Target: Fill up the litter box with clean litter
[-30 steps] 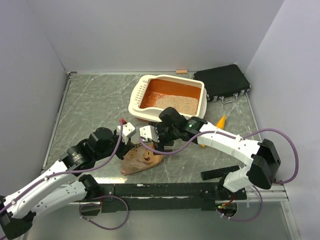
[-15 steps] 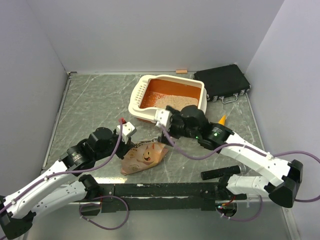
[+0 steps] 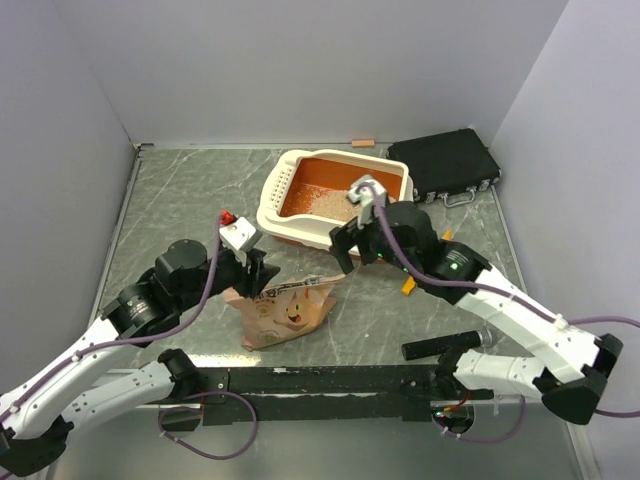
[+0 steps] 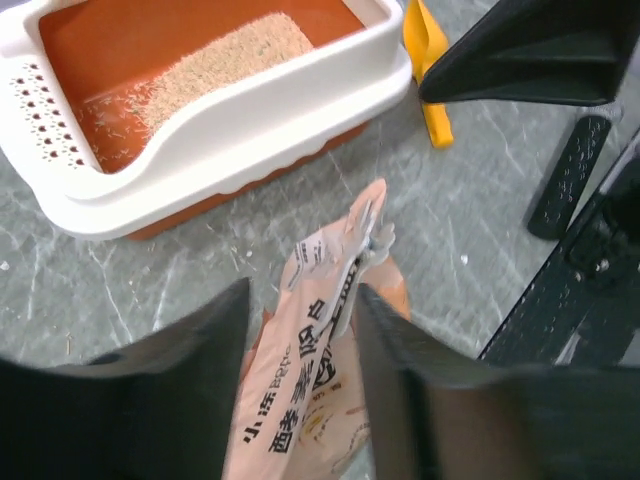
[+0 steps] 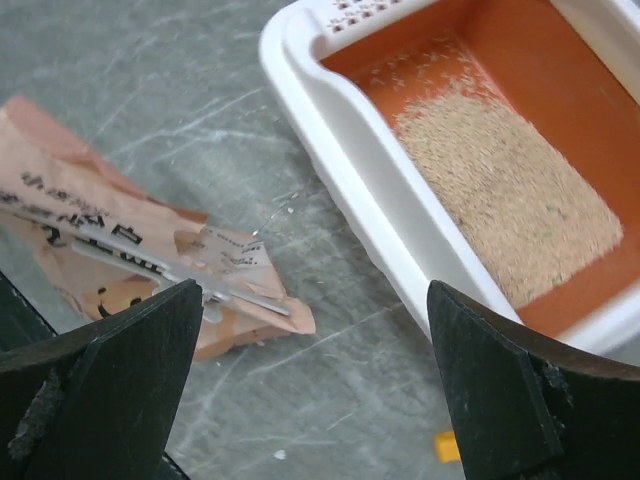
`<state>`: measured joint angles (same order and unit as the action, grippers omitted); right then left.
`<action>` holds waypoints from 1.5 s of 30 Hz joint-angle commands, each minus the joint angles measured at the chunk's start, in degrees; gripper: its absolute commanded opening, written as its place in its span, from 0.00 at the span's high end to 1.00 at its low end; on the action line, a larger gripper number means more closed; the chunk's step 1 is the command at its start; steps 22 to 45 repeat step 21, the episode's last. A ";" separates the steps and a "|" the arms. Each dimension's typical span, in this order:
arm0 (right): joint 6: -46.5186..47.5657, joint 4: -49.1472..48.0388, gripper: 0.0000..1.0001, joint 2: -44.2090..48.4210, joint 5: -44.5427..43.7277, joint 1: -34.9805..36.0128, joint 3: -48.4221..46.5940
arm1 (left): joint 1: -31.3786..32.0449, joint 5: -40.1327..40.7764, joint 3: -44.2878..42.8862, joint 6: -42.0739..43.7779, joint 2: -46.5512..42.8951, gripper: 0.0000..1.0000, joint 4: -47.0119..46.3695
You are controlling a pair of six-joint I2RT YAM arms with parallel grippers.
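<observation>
Partly, beige litter (image 5: 510,200) covers orange tray (image 5: 525,50)

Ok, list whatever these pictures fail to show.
- How full the paper bag is: opaque in every view.
- Scoop: top view, mostly under the right arm.
- Whether the left tool grips the bag: left wrist view, fingers blurred.

The litter box (image 3: 272,205) is showing an orange body under a cream-white rim dotted with slots, and beige-tan litter (image 5: 505,210) is speckling its floor. Beside the box, a tan paper bag (image 3: 285,312) is displaying dark print and a cartoon face. An orange-yellow scoop (image 4: 428,60), a black case (image 3: 445,163) and the grey, pale-veined table (image 3: 180,200) are surrounding it.
</observation>
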<state>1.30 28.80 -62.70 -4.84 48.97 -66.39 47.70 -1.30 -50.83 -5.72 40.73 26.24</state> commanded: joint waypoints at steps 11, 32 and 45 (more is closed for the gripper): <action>-13.96 -1.46 0.00 17.24 -21.43 0.07 5.92 | -0.07 13.59 -4.98 -4.65 3.74 0.03 -10.23; -13.69 1.35 0.00 18.41 -25.96 -0.10 3.82 | -0.07 19.14 -3.75 -7.55 4.62 0.03 -14.46; -13.69 1.35 0.00 18.41 -25.96 -0.10 3.82 | -0.07 19.14 -3.75 -7.55 4.62 0.03 -14.46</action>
